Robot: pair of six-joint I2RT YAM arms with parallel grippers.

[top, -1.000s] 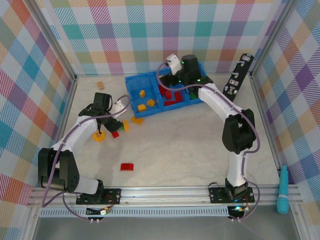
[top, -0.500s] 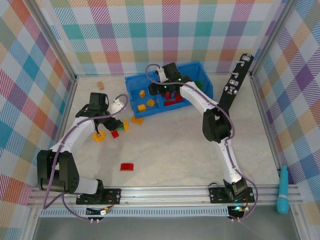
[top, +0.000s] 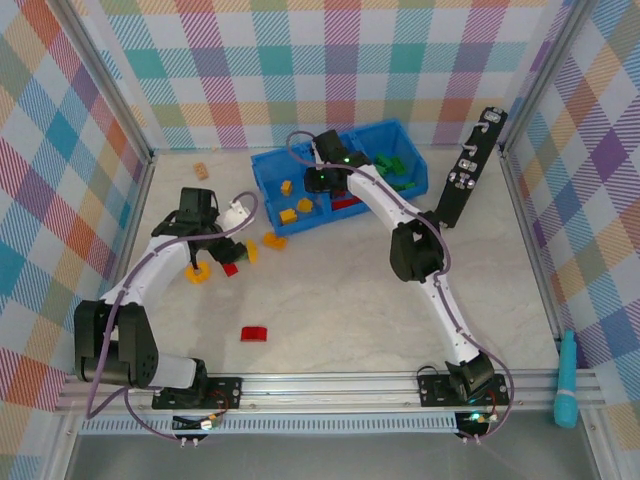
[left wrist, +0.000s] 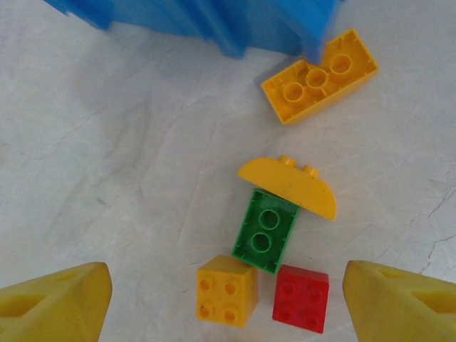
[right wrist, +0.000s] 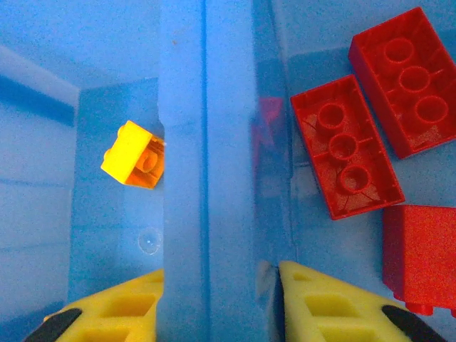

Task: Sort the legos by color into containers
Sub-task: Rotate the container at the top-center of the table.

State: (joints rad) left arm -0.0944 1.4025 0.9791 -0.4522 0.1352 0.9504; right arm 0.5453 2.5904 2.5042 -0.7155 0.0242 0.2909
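Aluminium rail along the near edge, with both arm bases bolted to it. A teal-handled tool lies outside the frame at the near right corner.

Desk: pale, matte, marbled with fine grey veins. A lone red brick sits on open surface, well apart from the other legos.

Mid-left, the left gripper hangs over a loose cluster. Its jaws are wide apart with nothing between them. In the cluster:
- A yellow-orange square brick and a red square brick sit side by side.
- A green brick touches both on their far side.
- A curved yellow piece overlaps the green brick's far end.

Beyond the cluster, an orange eight-stud brick is tucked against the near wall of the blue bin.

The bin stands toward the back, right of centre, with three compartments side by side:
- Left compartment: yellow bricks.
- Middle compartment: red bricks.
- Right compartment: green bricks.

The right gripper is down inside the bin. Its jaws are closed onto the divider wall between the yellow and red compartments, one finger on each side.

Far left, a small tan block lies near the back wall. Far right, a slanting black bar with metal fittings stands by the corner post.

Walls: pastel plaid on three sides, with aluminium posts at the corners.
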